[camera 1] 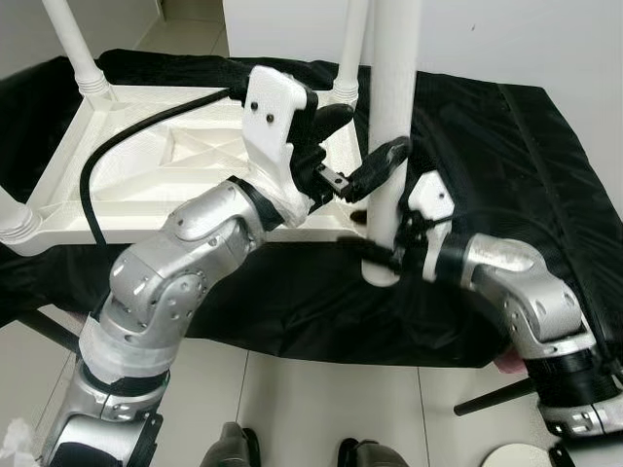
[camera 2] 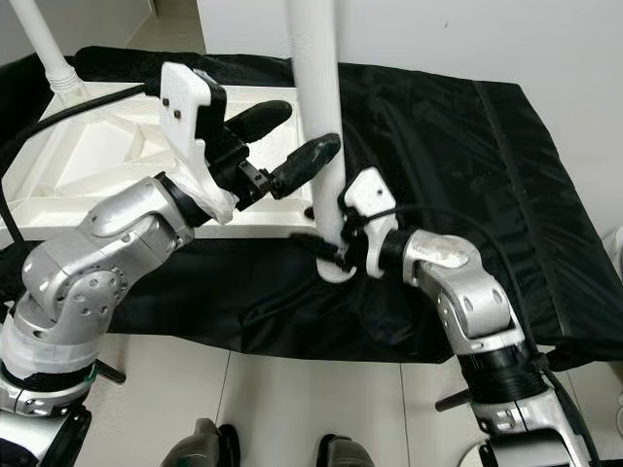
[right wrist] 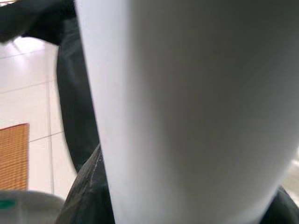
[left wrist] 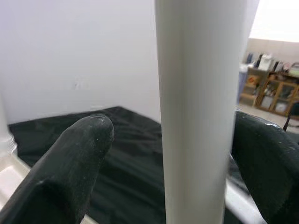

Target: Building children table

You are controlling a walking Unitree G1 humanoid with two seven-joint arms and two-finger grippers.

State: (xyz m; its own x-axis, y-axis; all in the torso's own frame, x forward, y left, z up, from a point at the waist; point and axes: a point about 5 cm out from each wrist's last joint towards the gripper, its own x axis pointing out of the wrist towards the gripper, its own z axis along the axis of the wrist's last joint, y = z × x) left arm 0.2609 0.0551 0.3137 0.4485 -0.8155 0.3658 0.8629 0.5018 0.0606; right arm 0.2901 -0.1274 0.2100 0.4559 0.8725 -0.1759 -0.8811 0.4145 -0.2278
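A white children's table (camera 1: 146,165) lies upside down on a black cloth. White legs stand in three of its corners: far left (camera 1: 73,44), far right (camera 1: 352,49) and near left (camera 1: 15,219). Another white table leg (camera 1: 394,97) is held upright, its foot in the air above the cloth just off the near right corner. My right gripper (camera 1: 389,255) is shut on this leg close to its foot. Higher up, my left gripper (camera 2: 292,141) is open, its two black fingers (left wrist: 70,154) on either side of the leg (left wrist: 198,112) with a gap showing.
The black cloth (camera 1: 506,156) covers a low platform that ends just in front of me. Pale tiled floor (camera 1: 321,409) lies below it, and my feet are at the bottom edge. A white wall stands behind. Shelves (left wrist: 271,88) are far off.
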